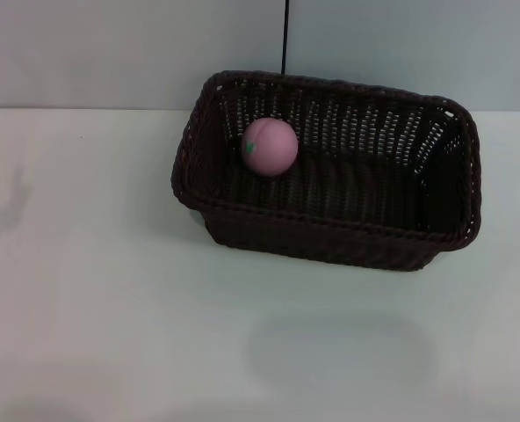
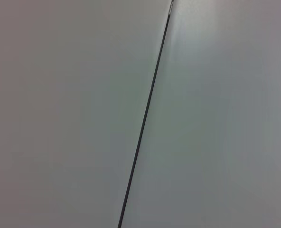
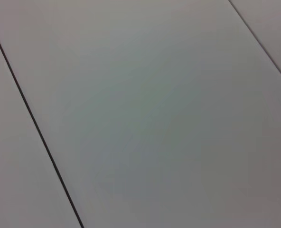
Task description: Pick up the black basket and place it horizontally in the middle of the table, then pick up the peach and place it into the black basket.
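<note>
Peach (image 1: 270, 147) is sitting inside black basket (image 1: 330, 171), far-left corner, basket lying lengthwise at counter (image 1: 111, 290) far-middle; both steps are looking done; neither tool is showing, state untellable.

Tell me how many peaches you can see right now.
1. The peach sits inside the basket, toward its left end near the far wall. None shows on the table; the wrist views show only blank panels.

No readable text, labels, numbers or signs anywhere
</note>
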